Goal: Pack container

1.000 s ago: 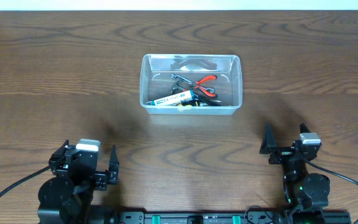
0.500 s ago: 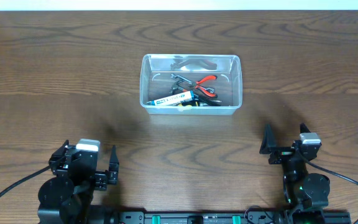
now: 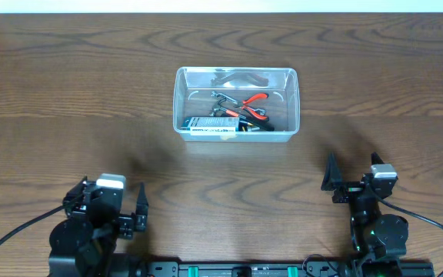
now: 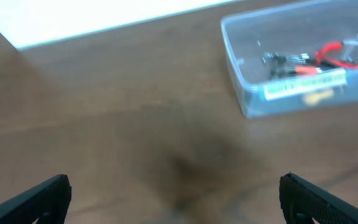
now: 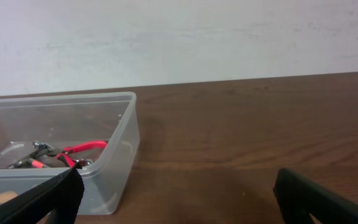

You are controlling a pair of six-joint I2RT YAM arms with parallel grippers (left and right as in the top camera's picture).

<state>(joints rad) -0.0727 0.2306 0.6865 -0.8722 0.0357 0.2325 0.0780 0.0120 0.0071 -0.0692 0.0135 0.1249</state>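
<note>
The clear plastic container stands at the middle of the table. Inside it lie red-handled pliers, a white and blue labelled item along the front wall, and other small tools. My left gripper is open and empty near the front left edge, far from the container. My right gripper is open and empty at the front right. The left wrist view shows the container at the upper right, well beyond my gripper. The right wrist view shows it at the left, just behind my left finger.
Dark wood table all around the container. A white wall runs behind the table's far edge. Black arm bases and cables sit at the front edge.
The labelled item in the container has dropped from a slant to lie flat along the front wall. My left gripper has drawn back slightly toward the front edge. The right arm has not moved.
</note>
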